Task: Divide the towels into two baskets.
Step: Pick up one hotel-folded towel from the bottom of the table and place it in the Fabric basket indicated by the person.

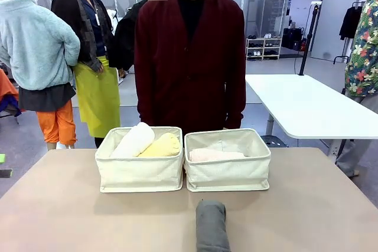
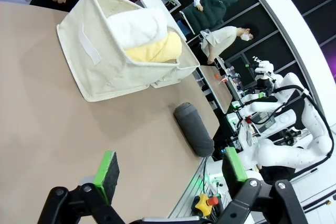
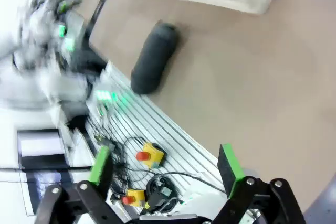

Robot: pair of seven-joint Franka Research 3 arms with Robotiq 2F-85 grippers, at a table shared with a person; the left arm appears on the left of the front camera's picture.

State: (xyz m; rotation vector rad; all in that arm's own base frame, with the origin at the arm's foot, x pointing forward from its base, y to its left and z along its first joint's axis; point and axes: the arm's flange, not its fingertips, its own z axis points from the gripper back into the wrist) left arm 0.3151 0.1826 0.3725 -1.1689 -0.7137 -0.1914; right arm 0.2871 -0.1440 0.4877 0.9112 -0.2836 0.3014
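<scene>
Grey towel (image 1: pixel 211 225), a soft rolled cylinder, lies before boxy canvas baskets (image 1: pixel 140 175).

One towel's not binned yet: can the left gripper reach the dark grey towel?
Probably yes: the left gripper is open, and the dark grey towel lies on the table ahead of it with nothing in between.

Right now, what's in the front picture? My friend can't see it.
The left basket holds a white towel and a yellow towel; the right basket beside it holds a pink towel. A grey towel lies on the tan table nearer the camera, and a person stands behind the baskets.
</scene>
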